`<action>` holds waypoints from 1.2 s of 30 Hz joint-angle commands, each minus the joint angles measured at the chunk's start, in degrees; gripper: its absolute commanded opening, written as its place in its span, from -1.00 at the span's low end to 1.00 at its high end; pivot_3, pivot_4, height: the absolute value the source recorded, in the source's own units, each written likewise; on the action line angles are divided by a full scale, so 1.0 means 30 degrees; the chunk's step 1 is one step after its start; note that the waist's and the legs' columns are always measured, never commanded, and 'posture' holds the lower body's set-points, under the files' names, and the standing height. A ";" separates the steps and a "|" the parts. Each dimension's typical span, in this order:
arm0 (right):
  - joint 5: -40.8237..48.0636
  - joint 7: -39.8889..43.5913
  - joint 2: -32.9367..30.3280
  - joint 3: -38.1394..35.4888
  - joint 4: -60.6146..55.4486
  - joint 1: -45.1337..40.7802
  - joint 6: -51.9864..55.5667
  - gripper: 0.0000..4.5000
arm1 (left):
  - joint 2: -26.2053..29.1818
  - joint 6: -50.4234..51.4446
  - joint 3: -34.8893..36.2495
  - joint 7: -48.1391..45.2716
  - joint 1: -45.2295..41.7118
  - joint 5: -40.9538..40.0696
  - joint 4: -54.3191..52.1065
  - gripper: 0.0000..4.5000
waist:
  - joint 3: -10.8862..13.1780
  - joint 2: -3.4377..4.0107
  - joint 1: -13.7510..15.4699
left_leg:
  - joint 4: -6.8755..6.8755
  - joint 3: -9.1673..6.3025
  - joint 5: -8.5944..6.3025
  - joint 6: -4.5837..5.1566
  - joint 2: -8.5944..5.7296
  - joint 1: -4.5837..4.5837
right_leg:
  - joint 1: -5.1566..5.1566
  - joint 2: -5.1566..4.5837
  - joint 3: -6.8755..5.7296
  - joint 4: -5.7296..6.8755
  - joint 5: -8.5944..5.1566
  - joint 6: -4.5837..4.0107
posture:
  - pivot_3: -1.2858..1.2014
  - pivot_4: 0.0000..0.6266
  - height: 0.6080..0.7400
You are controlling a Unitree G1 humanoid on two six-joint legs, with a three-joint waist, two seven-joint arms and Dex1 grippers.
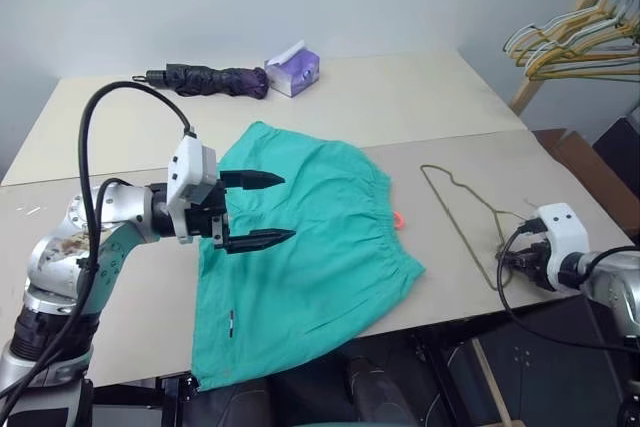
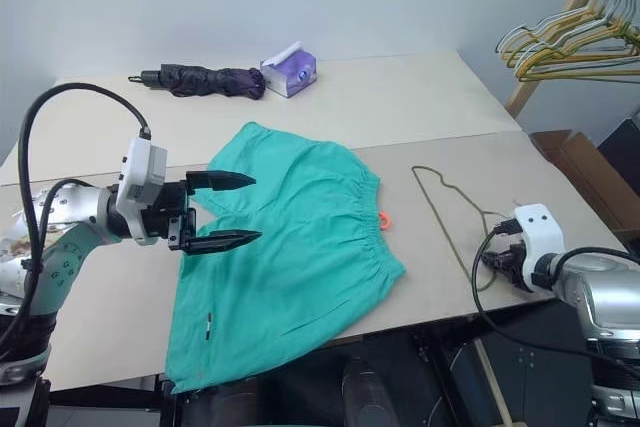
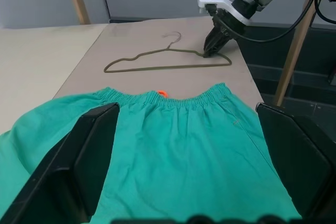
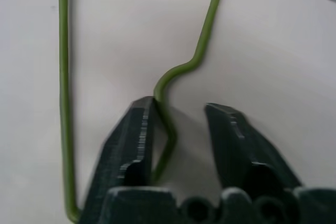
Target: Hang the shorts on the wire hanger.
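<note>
The shorts lie flat on the worktop, the hanger beside them. The left end effector hovers above the shorts, fingers wide apart. The right end effector straddles the hanger's wire, fingers apart, one touching it.

Left arm, lower left of frame: silver metal links w/ scuffed patches, white wrist block, thick black cable looping overhead. Left gripper: two black pointed fingers. Right arm, lower right: silver, white wrist housing, black cables. Right gripper: black ridged fingers.
</note>
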 commanded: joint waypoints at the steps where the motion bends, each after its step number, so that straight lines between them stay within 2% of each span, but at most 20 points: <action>1: -0.0149 -0.0086 0.0103 -0.0263 0.0108 0.0029 -0.0376 -0.73 | 0.0203 -0.0572 0.0442 -0.0214 -0.0378 0.0225 -0.0250 1.00 | -0.0001 0.0000 -0.0002 | 0.0000 -0.0001 0.0000 0.0000 0.0002 -0.0012 | -0.0013 0.0001 -0.0002 0.0001 0.0008 0.0011 | -0.06 -0.65 1.00; 3: -0.0460 -0.0195 0.0040 -0.0186 -0.0108 0.0178 -0.0960 -0.99 | 0.0190 -0.0710 0.0366 -0.0282 -0.0481 0.0379 -0.0125 1.00 | -0.0001 0.0001 -0.0027 | -0.0001 -0.0003 -0.0001 0.0000 0.0008 -0.0018 | -0.0024 0.0008 -0.0007 0.0004 0.0055 0.0094 | -0.06 -0.66 1.00; 9: -0.2927 -0.0699 -0.0835 0.0752 -0.1051 0.0465 -0.5364 -0.99 | -0.0040 -0.1462 0.0092 -0.0585 -0.1542 0.1203 0.1129 1.00 | -0.0017 0.0025 -0.0105 | 0.0013 -0.0003 -0.0001 0.0000 -0.0001 -0.0069 | -0.0056 0.0003 -0.0005 -0.0003 0.0079 0.0134 | -0.06 -0.75 1.00; 12: -0.5859 -0.1437 -0.1982 0.1948 -0.1140 0.0492 -1.0556 -0.99 | -0.0394 -0.1680 -0.0034 -0.0456 -0.2490 0.1585 0.1958 1.00 | -0.0061 0.0117 -0.0119 | 0.0017 -0.0002 0.0000 0.0000 -0.0012 -0.0082 | -0.0078 -0.0002 -0.0003 0.0004 0.0087 0.0149 | -0.07 -0.81 1.00; 18: -1.0903 -0.2943 -0.4421 0.4014 0.1303 -0.0708 -2.3480 -0.99 | -0.1361 -0.2183 -0.0391 0.0031 -0.4867 0.2743 0.4292 1.00 | -0.0140 0.0176 -0.0470 | 0.0016 -0.0001 0.0000 -0.0001 -0.0013 -0.0136 | -0.0128 -0.0005 -0.0009 0.0004 0.0104 0.0183 | -0.09 -0.87 1.00; 24: -1.5742 -0.5186 -0.5584 0.6376 0.5495 -0.4888 -3.3305 -0.99 | -0.1637 -0.0427 -0.1171 -0.0028 -0.7837 0.3179 0.6904 1.00 | -0.0265 0.0201 -0.1003 | 0.0041 -0.0005 0.0003 -0.0004 -0.0021 -0.0192 | -0.0177 -0.0014 -0.0004 0.0010 0.0129 0.0207 | -0.12 -0.95 1.00; 26: -1.7953 -0.6446 -0.5564 0.7306 0.6869 -0.6744 -3.5312 -0.99 | -0.1618 0.0114 -0.1629 -0.0730 -0.8703 0.3211 0.7849 1.00 | -0.0334 0.0228 -0.1292 | 0.0051 -0.0006 0.0006 -0.0008 -0.0031 -0.0207 | -0.0184 -0.0024 0.0000 0.0007 0.0138 0.0216 | -0.12 -0.97 1.00; 30: -2.0416 -0.8089 -0.4741 0.8606 0.8606 -0.9497 -3.7591 -0.99 | -0.1734 0.0455 -0.2957 -0.2455 -0.9765 0.3684 0.9322 1.00 | -0.0503 0.0230 -0.1931 | 0.0043 -0.0025 0.0011 -0.0015 -0.0033 -0.0203 | -0.0190 -0.0025 -0.0002 0.0021 0.0142 0.0214 | -0.13 -0.99 1.00; 33: -2.1487 -0.8698 -0.3823 0.9408 0.9211 -1.1298 -3.8770 -0.99 | -0.2170 0.0582 -0.5013 -0.3020 -1.0768 0.5412 1.0515 1.00 | -0.0587 0.0224 -0.2424 | 0.0043 -0.0037 0.0017 -0.0024 -0.0041 -0.0190 | -0.0175 -0.0025 0.0000 0.0030 0.0167 0.0175 | -0.13 -1.00 1.00; 36: -2.2016 -0.9099 -0.3353 0.9748 0.9712 -1.2255 -3.9310 -0.99 | -0.2565 0.0540 -0.6016 -0.3388 -1.1430 0.6506 1.1536 1.00 | -0.0606 0.0221 -0.2808 | 0.0046 -0.0069 0.0035 -0.0049 -0.0054 -0.0124 | -0.0093 -0.0026 -0.0005 0.0027 0.0186 0.0175 | -0.13 -1.00 1.00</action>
